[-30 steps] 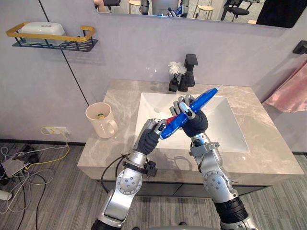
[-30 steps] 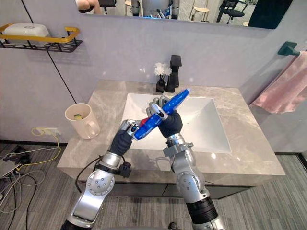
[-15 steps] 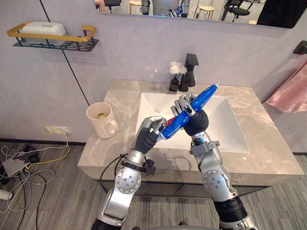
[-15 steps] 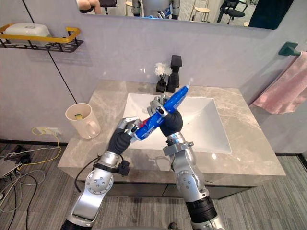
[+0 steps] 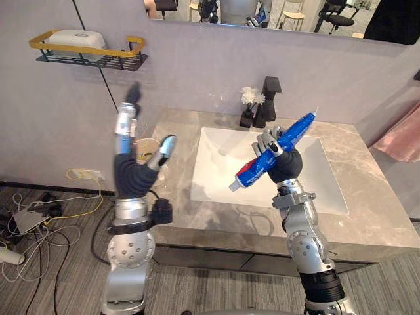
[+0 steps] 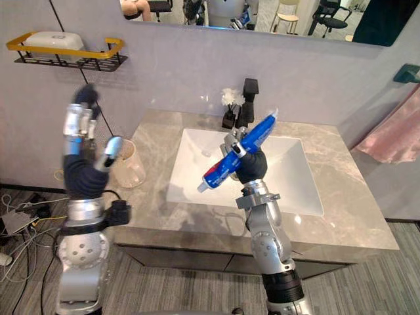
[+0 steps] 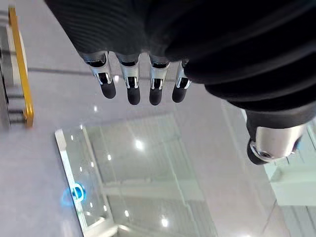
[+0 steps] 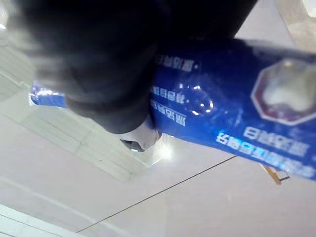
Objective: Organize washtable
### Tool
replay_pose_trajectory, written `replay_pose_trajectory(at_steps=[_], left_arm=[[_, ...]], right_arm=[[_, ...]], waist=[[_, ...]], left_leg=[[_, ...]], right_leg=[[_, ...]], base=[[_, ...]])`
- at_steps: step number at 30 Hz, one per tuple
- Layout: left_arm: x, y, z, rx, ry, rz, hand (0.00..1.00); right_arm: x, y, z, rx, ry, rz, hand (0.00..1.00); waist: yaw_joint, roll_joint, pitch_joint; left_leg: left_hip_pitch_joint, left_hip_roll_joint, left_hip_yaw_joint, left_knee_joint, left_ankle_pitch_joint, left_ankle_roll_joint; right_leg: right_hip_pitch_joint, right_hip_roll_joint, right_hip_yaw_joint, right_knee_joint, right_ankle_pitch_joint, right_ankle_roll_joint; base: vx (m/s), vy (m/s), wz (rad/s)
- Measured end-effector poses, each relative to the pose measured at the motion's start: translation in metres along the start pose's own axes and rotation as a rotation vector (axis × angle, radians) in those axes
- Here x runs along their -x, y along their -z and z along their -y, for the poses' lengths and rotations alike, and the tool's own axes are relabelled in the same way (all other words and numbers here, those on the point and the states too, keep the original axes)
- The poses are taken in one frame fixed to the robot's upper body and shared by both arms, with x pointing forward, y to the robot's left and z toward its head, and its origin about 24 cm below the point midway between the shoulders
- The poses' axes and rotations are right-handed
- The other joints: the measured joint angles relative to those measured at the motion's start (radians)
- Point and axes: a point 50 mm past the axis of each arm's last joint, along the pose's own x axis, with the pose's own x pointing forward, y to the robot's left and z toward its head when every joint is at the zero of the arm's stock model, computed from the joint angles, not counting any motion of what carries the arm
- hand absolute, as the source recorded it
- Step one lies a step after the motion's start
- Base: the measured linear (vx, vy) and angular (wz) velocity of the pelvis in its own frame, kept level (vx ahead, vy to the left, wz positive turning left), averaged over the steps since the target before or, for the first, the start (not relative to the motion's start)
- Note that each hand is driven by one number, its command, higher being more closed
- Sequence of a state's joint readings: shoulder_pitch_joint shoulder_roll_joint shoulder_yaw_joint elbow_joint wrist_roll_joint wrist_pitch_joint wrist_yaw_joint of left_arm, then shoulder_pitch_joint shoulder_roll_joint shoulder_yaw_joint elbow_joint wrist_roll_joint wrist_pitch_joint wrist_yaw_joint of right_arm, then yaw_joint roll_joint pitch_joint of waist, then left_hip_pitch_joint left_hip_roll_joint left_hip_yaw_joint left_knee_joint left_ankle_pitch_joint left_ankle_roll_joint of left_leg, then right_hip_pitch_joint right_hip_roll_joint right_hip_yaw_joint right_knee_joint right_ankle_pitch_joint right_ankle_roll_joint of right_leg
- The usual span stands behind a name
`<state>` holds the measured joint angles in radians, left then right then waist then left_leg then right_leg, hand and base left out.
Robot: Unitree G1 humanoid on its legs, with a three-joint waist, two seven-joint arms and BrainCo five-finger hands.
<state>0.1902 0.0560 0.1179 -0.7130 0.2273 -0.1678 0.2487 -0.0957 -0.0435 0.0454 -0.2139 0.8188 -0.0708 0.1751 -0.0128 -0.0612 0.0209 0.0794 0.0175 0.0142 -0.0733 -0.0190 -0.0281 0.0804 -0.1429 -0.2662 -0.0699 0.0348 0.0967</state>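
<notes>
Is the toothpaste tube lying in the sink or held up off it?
Held up, tilted. The right hand has its fingers curled round the toothpaste tube above the sink, cap end lower, crimped end higher.

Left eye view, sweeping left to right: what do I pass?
Wall shelf → left hand, raised → toothpaste tube, held in the right hand → pink towel.

Left robot hand (image 5: 133, 174) let go of blue toothpaste tube (image 5: 251, 172); swung up to tube's 9 o'clock, fingers now straight.
</notes>
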Motion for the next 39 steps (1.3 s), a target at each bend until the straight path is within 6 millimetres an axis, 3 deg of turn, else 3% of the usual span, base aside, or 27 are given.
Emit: replay_pose_trajectory(at_steps=[5,9,16,22,28,32,36,39], left_arm=[[0.019,0.018,-0.05,-0.174,-0.247,-0.138,0.0],[0.04,0.045,-0.073,-0.267,-0.353,-0.304,0.0],[0.122,0.113,-0.112,-0.247,-0.521,-0.8,0.0],[0.187,0.149,-0.108,-0.159,-0.518,-1.152,0.0],[0.25,0.162,-0.099,-0.123,-0.502,-1.453,0.0],[0.27,0.164,-0.092,-0.104,-0.477,-1.553,0.0],[0.269,0.171,-0.077,-0.062,-0.412,-1.578,0.0],[0.268,0.175,-0.067,-0.046,-0.373,-1.589,0.0]], right_arm=[[0.009,-0.007,0.013,0.026,0.078,0.034,1.0],[0.015,-0.013,0.021,0.052,0.12,0.052,1.0],[0.021,-0.022,0.032,0.068,0.193,0.09,1.0],[0.023,-0.025,0.034,0.074,0.217,0.108,1.0],[0.023,-0.026,0.035,0.077,0.221,0.124,1.0],[0.022,-0.027,0.035,0.086,0.24,0.134,1.0],[0.018,-0.031,0.034,0.117,0.247,0.154,1.0],[-0.001,-0.039,0.023,0.134,0.195,0.203,1.0]], waist=[[0.011,0.001,0.001],[0.03,0.004,0.003],[0.033,0.006,0.005],[0.052,-0.001,0.009],[0.059,-0.021,0.023],[0.063,-0.023,0.025],[0.082,-0.027,0.036],[0.082,-0.031,0.054]], left_leg=[[0.0,-0.001,-0.016,-0.019,0.011,0.0],[-0.007,-0.002,-0.03,-0.02,0.012,-0.001],[-0.019,0.0,-0.041,-0.024,0.013,-0.003],[-0.024,-0.001,-0.047,-0.02,0.013,-0.003],[-0.036,-0.002,-0.07,-0.02,0.013,-0.003],[-0.036,-0.006,-0.08,-0.02,0.013,-0.003],[-0.036,-0.017,-0.086,-0.012,0.01,0.0],[-0.041,-0.019,-0.09,-0.011,0.01,0.0]], right_leg=[[0.003,-0.001,-0.022,0.0,-0.003,0.003],[0.004,-0.002,-0.035,0.0,-0.006,0.004],[0.002,-0.002,-0.059,0.0,-0.021,0.008],[0.0,-0.003,-0.065,0.0,-0.022,0.007],[0.001,-0.003,-0.092,0.0,-0.022,0.008],[0.001,-0.01,-0.099,0.005,-0.023,0.009],[0.004,-0.022,-0.109,0.017,-0.04,0.018],[0.003,-0.025,-0.114,0.018,-0.04,0.018]], base=[[-0.03,-0.018,0.13],[-0.03,-0.016,0.11],[-0.02,-0.017,0.09],[0.01,0.0,0.02],[0.02,0.0,0.12],[0.0,0.004,0.04],[-0.02,0.004,0.07],[-0.03,0.001,0.06]])
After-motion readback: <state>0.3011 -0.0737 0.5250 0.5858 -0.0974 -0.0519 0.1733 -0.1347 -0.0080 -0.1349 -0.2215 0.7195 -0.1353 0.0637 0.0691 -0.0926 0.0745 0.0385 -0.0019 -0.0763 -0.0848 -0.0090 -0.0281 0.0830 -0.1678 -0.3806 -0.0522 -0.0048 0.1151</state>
